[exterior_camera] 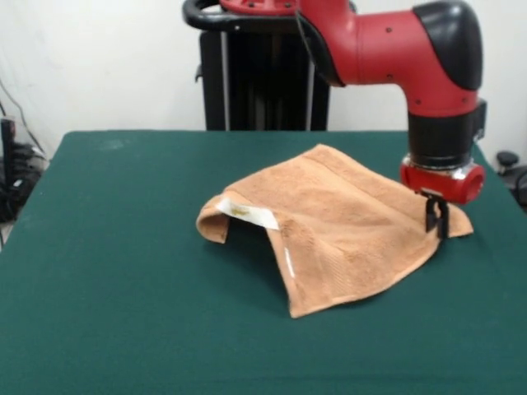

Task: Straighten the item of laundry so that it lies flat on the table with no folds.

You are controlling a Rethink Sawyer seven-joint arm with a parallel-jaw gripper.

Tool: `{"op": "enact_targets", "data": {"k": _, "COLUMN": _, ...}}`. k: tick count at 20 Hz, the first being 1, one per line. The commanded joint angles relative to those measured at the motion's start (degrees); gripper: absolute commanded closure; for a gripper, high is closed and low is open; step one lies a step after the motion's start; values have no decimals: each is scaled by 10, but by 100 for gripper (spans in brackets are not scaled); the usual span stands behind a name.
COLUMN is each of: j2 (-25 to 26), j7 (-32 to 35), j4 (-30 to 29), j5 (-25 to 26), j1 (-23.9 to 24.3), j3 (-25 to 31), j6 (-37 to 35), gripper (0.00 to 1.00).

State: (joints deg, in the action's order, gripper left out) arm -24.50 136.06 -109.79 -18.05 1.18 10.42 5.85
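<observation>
The light-brown towel [346, 226] lies crumpled on the dark green table [123, 271], right of centre. Its left part is folded over and humped up, with a shadowed hollow beneath. The white label with yellow print [247, 214] faces up on that fold. The right part lies flatter and ends in a corner at the right. My gripper [436, 226] hangs from the red wrist straight down onto that right corner. Its black fingers stand close together and pinch the towel's edge at table level.
The black pedestal [263, 74] stands behind the table's far edge. The red arm [387, 41] reaches over the table's right side. Cables and dark gear [12, 177] lie beyond the left edge, and a dark object [510, 164] beyond the right edge.
</observation>
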Motion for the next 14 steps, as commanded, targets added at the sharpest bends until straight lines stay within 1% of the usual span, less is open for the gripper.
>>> {"op": "enact_targets", "data": {"k": 1, "j2": 86, "j7": 139, "j4": 10, "j5": -44, "j1": -45, "j3": 136, "j6": -13, "gripper": 100}}
{"op": "enact_targets", "data": {"k": 6, "j2": 92, "j7": 140, "j4": 11, "j5": -46, "j1": -40, "j3": 157, "j6": -5, "gripper": 100}}
{"op": "enact_targets", "data": {"k": 14, "j2": 85, "j7": 144, "j4": 1, "j5": -53, "j1": -41, "j3": 173, "j6": -4, "gripper": 100}}
